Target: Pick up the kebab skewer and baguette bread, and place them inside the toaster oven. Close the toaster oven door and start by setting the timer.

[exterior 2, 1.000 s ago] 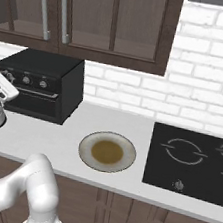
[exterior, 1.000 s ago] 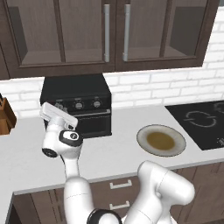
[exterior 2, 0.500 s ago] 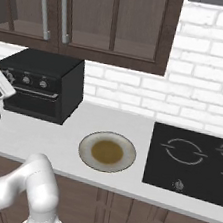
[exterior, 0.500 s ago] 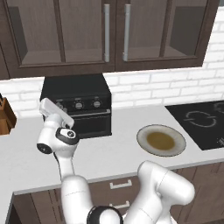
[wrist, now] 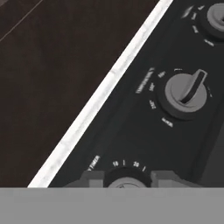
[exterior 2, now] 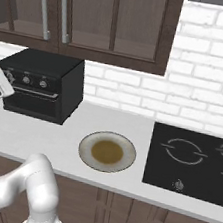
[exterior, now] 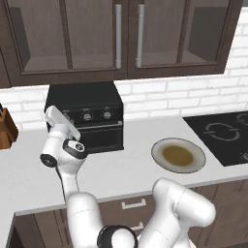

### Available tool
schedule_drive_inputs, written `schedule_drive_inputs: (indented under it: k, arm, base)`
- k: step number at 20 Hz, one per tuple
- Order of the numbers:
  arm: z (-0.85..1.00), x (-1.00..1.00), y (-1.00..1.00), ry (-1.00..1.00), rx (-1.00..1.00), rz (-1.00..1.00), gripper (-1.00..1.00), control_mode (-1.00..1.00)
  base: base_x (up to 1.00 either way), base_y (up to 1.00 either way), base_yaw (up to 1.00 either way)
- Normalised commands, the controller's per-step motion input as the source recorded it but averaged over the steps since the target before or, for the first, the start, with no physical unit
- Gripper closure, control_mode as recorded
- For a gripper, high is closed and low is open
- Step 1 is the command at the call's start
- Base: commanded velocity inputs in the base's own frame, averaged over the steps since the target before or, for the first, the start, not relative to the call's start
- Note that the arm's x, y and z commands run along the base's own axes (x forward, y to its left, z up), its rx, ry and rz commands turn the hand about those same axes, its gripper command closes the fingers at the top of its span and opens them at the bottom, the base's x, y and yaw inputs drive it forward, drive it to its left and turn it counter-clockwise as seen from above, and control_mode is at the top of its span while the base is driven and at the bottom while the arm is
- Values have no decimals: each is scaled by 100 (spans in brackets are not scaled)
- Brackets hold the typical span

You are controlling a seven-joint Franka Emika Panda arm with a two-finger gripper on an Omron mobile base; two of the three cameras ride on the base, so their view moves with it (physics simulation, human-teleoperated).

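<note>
The black toaster oven [exterior: 85, 102] [exterior 2: 44, 72] stands at the back of the counter, and its door [exterior: 98, 139] [exterior 2: 31, 104] is closed. My gripper [exterior: 65, 117] [exterior 2: 5, 79] [wrist: 127, 181] is pressed against the left end of the oven's control panel. In the hand view its fingertips [wrist: 90, 179] stand apart on either side of the timer knob [wrist: 127, 178], with minute marks just above it. A second knob [wrist: 186, 91] with a bar pointer sits further along the panel. The kebab skewer and the baguette bread are hidden from view.
A round plate [exterior: 178, 155] [exterior 2: 107, 152] with a brown centre lies on the counter right of the oven. A black cooktop [exterior: 222, 131] [exterior 2: 193, 156] is further right. A wooden knife block [exterior: 6, 129] stands at the far left. Dark wall cabinets [exterior: 127, 34] hang above.
The wrist has turned a little and the arm's upper joint has swung slightly left, while the hand stays at the oven's left knob. The jaws are open.
</note>
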Motion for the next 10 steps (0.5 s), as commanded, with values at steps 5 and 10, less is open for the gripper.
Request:
schedule_drive_inputs:
  k: [5,10]
  arm:
    - [24,0,-3,0,22,0,100,-100]
    - [26,0,0,0,23,0,100,-100]
  base:
    - [0,0,0]
    - [0,0,0]
